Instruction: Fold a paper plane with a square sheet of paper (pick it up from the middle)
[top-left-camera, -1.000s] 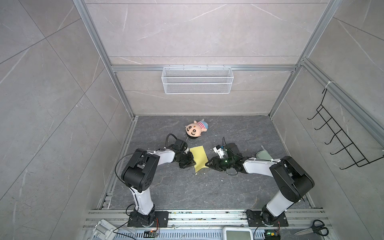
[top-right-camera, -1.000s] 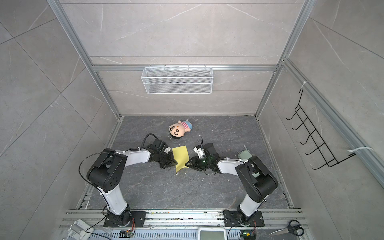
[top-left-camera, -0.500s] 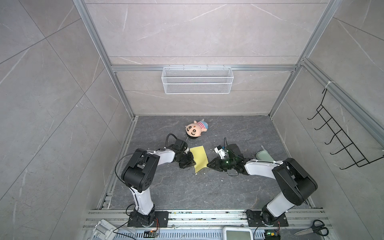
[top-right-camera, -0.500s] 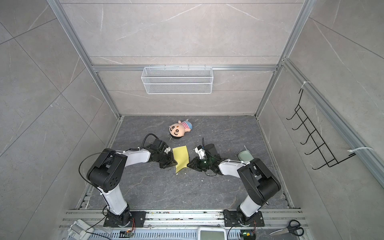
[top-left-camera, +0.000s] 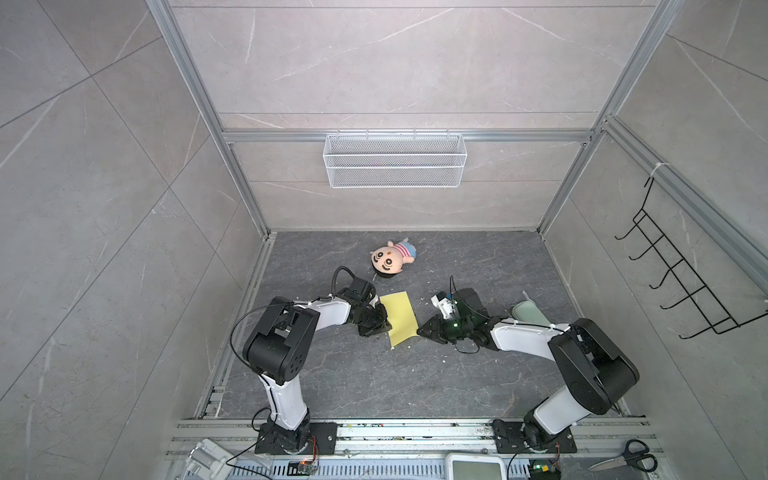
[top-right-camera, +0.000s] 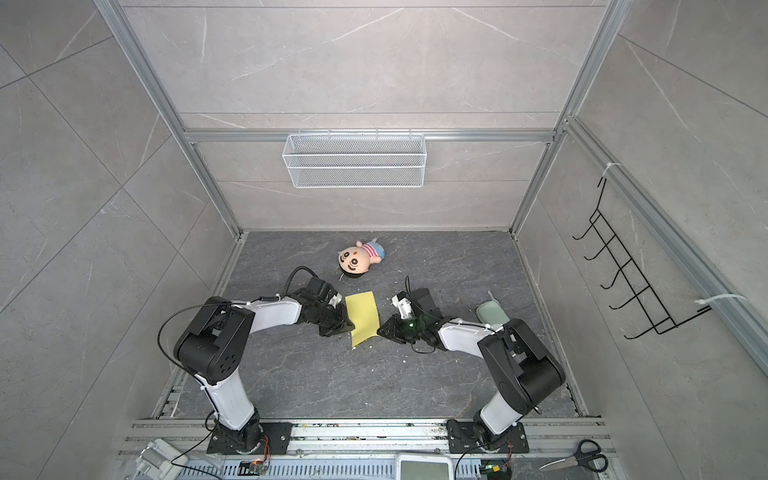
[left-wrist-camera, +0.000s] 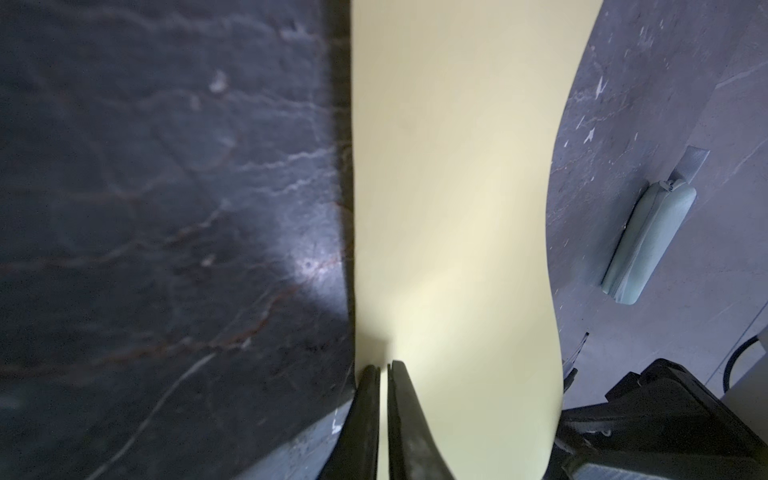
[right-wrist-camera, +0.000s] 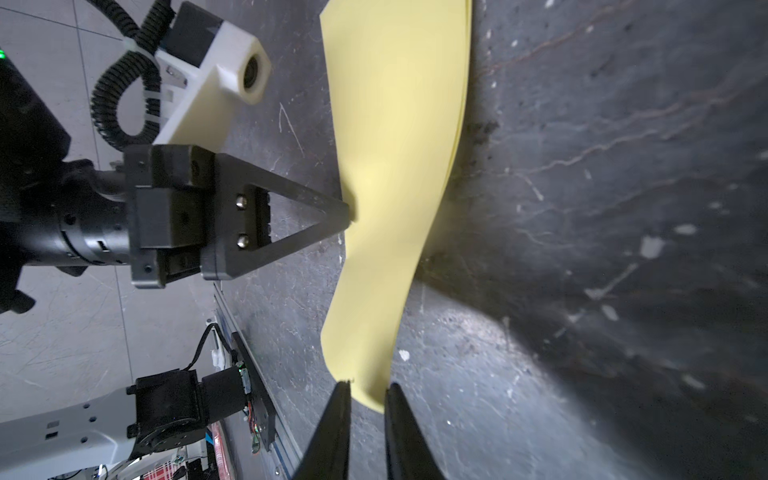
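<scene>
Dark tabletop (top-left-camera: 374, 382): one yellow sheet (top-left-camera: 399, 318), one doll (top-left-camera: 388, 262), one green pad (top-left-camera: 530, 313).

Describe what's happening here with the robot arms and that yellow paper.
Two robot arms work a thin pale-yellow sheet of paper, doubled over, on the dark grey table. The left gripper is shut on one long edge. The right gripper has its jaws astride a corner on the opposite side, not yet pinching it.

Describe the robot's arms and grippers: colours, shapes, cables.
The left arm and right arm have white shells between black joints. The left gripper and right gripper carry black tapering fingers, the left's an open triangular frame. A ribbed black cable curls beside the white camera housing at its wrist.
</scene>
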